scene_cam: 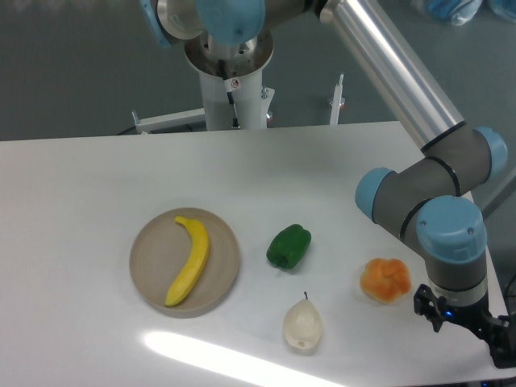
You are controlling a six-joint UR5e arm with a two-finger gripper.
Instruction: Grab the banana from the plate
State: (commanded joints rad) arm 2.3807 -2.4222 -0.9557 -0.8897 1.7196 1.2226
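Note:
The yellow banana [189, 260] lies on the round beige plate [151, 278] at the left front of the table, its darker stem tip at the far end. My gripper [468, 326] is far to the right, at the table's front right corner, just right of the orange lobed fruit. Only its black body shows under the blue wrist joint. Its fingers are hidden at the frame's edge, and nothing shows in it.
A green pepper [289, 246] lies right of the plate. A pale pear [302, 325] lies in front of it. An orange lobed fruit [385, 280] sits next to my wrist. The arm's base column [232, 89] stands behind the table.

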